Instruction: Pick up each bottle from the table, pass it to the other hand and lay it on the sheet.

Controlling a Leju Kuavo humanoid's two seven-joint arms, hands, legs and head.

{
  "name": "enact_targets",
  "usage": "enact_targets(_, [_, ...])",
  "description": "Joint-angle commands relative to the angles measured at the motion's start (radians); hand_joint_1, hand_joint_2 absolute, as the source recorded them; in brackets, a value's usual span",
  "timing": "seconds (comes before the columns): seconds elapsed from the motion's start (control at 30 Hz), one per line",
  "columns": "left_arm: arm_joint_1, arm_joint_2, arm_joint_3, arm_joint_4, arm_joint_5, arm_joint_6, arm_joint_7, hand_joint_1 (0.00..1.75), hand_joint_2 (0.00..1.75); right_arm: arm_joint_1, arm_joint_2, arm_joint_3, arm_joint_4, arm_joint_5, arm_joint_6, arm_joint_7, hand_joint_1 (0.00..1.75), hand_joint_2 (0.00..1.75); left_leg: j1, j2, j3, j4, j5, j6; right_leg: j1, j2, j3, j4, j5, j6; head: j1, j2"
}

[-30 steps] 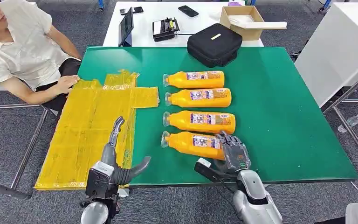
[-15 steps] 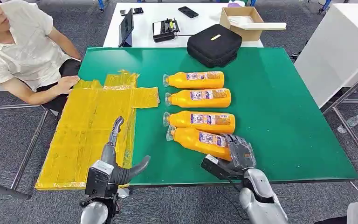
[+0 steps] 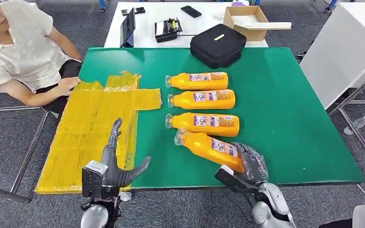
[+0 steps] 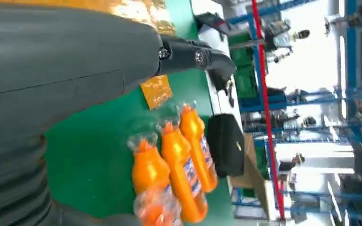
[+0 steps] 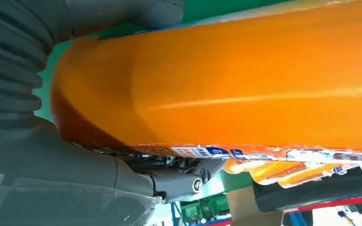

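Several orange bottles lie in a column on the green table. My right hand grips the base of the nearest bottle, which is tilted with its cap pointing up-left; in the right wrist view that bottle fills the space between thumb and fingers. Three more bottles lie parallel behind it and appear in the left wrist view. My left hand hovers open over the near edge of the yellow sheet, fingers spread and holding nothing.
A person sits at the table's far left, one hand resting at the sheet's far corner. A black bag stands at the table's back edge. Behind it, a white table holds a cardboard box and devices.
My right hand has drawn back toward the near edge with the nearest bottle, turning it more slanted. My left hand has shifted slightly to the left.
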Motion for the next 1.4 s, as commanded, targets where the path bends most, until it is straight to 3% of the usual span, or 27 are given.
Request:
enact_targets(0.03, [-0.003,-0.032,-0.022,0.085,0.196,-0.097,0.074,0.0,1.75,0.047,0.014,0.006,-0.131,-0.045,0.024,-0.037,1.75,1.75,0.0,0.0,0.002,0.0,-0.001,0.0,0.0,-0.002,0.002,0.0,-0.002,-0.003,0.0,0.0])
enact_targets(0.2, [0.006,-0.034,-0.018,0.065,0.212,-0.023,0.058,0.0,1.75,0.054,0.053,-0.005,-0.17,-0.05,0.004,-0.029,1.75,1.75,0.0,0.002,0.002,0.0,-0.002,0.001,0.001,-0.001,0.003,-0.001,-0.002,-0.005,0.0,0.0])
enact_targets(0.3, [0.017,-0.034,-0.015,0.06,0.239,-0.042,0.075,0.0,1.75,0.038,0.084,-0.009,-0.19,-0.057,-0.014,-0.044,1.75,1.75,0.0,0.001,-0.001,0.0,-0.001,0.0,0.0,0.0,-0.001,0.0,-0.001,-0.002,0.0,0.0])
enact_targets(0.5, [0.048,-0.03,-0.005,0.076,0.541,-0.196,0.146,0.0,1.75,-0.034,0.133,0.007,-0.196,-0.081,-0.03,-0.101,1.75,1.75,0.0,0.005,-0.002,0.0,-0.001,0.0,0.0,0.003,-0.003,0.0,0.0,-0.002,0.0,0.0])
enact_targets(0.7, [0.038,-0.023,-0.025,0.106,0.57,-0.212,0.158,0.0,1.75,-0.099,0.2,0.012,-0.183,-0.088,-0.062,-0.126,1.75,1.75,0.0,0.005,-0.003,-0.001,-0.001,0.0,0.0,0.003,-0.004,0.0,0.0,-0.003,0.0,0.0])
enact_targets(1.07, [-0.012,-0.019,-0.062,0.151,0.618,-0.254,0.13,0.0,1.75,-0.186,0.239,0.151,-0.07,-0.084,-0.014,-0.135,1.75,1.75,0.0,0.006,-0.003,-0.001,-0.001,0.0,0.001,0.004,-0.003,0.0,0.0,-0.004,0.0,0.0])
enact_targets(1.4, [-0.061,-0.034,-0.06,0.172,0.561,-0.178,0.085,0.0,1.75,-0.147,0.233,0.223,-0.059,-0.099,-0.021,-0.146,1.75,1.75,0.001,0.001,-0.005,0.0,0.0,0.001,0.001,-0.001,-0.004,0.0,-0.001,-0.003,0.0,0.0])
